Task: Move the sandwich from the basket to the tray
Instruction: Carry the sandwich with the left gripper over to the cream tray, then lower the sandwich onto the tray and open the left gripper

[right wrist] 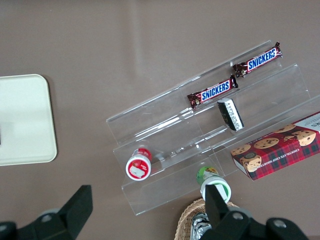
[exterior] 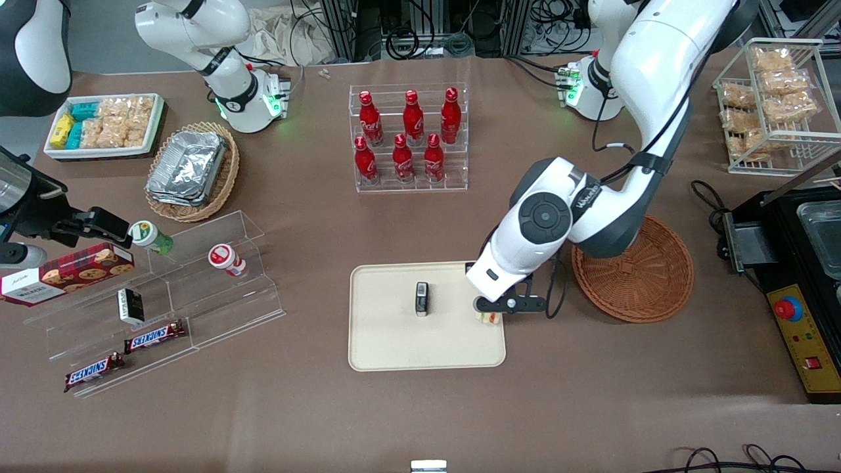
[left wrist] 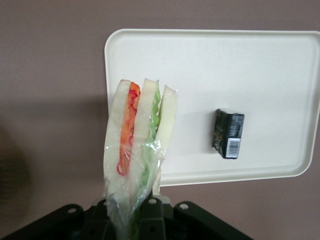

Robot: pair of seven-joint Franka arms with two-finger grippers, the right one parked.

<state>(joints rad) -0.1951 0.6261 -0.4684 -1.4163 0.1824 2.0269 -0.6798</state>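
Start at the small dark box (exterior: 422,299) on the tray (exterior: 394,348); keep away from it. Your gripper (exterior: 489,314) holds the sandwich (exterior: 487,318) high above the tray's edge nearest the empty basket (exterior: 634,272). Release here and it may tip onto the surface (exterior: 420,407).

Six red bottles (exterior: 408,136) in a clear rack; two Snickers bars (exterior: 125,354) nearer the camera

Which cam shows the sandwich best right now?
Left wrist view: the sandwich is left of centre in the frame, bread and orange and green filling clear, held in the hand over the tray edge. The front view shows only a pale sliver under the hand. The right wrist view shows none of it.
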